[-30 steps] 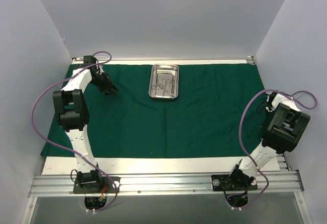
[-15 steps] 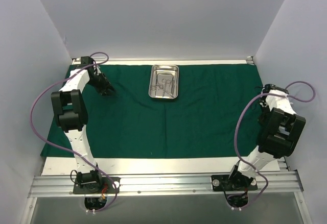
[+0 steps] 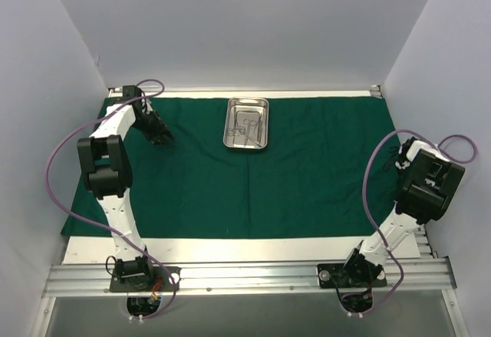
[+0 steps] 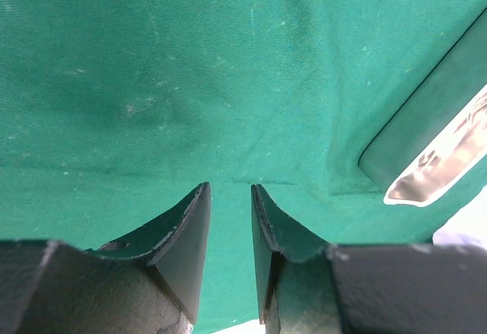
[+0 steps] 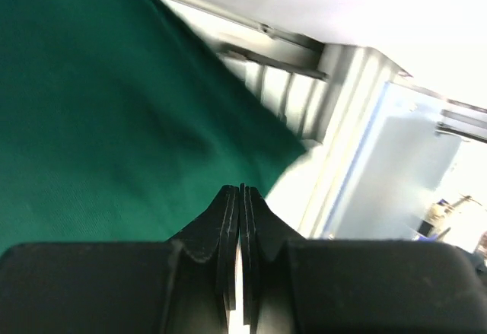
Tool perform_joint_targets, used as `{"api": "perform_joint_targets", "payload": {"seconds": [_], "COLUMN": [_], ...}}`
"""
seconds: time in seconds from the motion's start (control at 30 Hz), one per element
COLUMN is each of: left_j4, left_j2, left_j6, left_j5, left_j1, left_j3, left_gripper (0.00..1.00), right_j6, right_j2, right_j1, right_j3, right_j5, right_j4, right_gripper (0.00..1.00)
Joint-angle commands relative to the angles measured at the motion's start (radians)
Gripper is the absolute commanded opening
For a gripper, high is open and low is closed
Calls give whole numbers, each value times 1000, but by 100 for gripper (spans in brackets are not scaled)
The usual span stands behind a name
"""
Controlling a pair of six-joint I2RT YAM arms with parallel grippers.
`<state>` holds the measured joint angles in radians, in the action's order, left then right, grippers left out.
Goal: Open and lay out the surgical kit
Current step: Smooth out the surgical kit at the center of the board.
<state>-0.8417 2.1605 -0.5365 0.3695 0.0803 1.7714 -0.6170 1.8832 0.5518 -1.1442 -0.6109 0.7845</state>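
Drape of dark green cloth (image 3: pixel 307 168) flat; left pincer (image 4: pixel 230 188) slightly spread, right pincer (image 5: pixel 240 189) pressed together; lift silver ring-handled instruments (image 3: pixel 247 124) singly.

Dark green drape (image 3: pixel 307 176) spread flat, small shiny steel tray (image 3: pixel 265 122) with ring-handled instruments (image 3: pixel 247 125) at its far middle.

Lettering, labels, brands, numbers, signs: none legible in any view.
Cloth (image 3: pixel 307 168): plain green, no print that can be read.
Tray (image 3: pixel 228 126): bare steel; any stamp is too small to tell.
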Motion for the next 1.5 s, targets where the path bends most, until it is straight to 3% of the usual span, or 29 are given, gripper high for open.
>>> {"api": "perform_joint_targets", "payload": {"seconds": [0.0,0.17,0.27,0.4,0.53,0.73,0.83,1.0,1.23,1.47], "left_j4": [-11,-33,-28,-5,35,-26,-89,-123,-125,-114], "left_j2": [-36,-62,-96,-148,-169,-105,-57,-22,2,-37], "left_j6": [26,35,35,17,-26,-22,4,12,38,93], "left_j5": [-15,-41,-27,-12,37,25,-15,-69,-93,-122], "left_j1": [-1,9,16,44,104,153,171,225,309,326], "left_j3": [0,-18,-55,-140,-227,-184,-150,-196,-282,-273], "left_gripper": [37,37,37,39,43,38,27,17,13,14], "right_j6": [-105,-67,80,216,250,224,227,256,246,279], "right_j2": [-101,-66,-41,-24,23,213,237,228,192,182], "right_j1": [-41,-142,-206,-331,-482,-651,-704,-710,-714,-707], "right_j3": [-8,-35,-60,-184,-324,-431,-384,-237,-86,-204], "right_j5": [-108,-54,63,400,616,911,935,906,905,835], "right_j4": [127,116,6,-160,-273,-380,-398,-438,-485,-400], "right_gripper": [0,0,0,0,0,0,0,0,0,0]}}
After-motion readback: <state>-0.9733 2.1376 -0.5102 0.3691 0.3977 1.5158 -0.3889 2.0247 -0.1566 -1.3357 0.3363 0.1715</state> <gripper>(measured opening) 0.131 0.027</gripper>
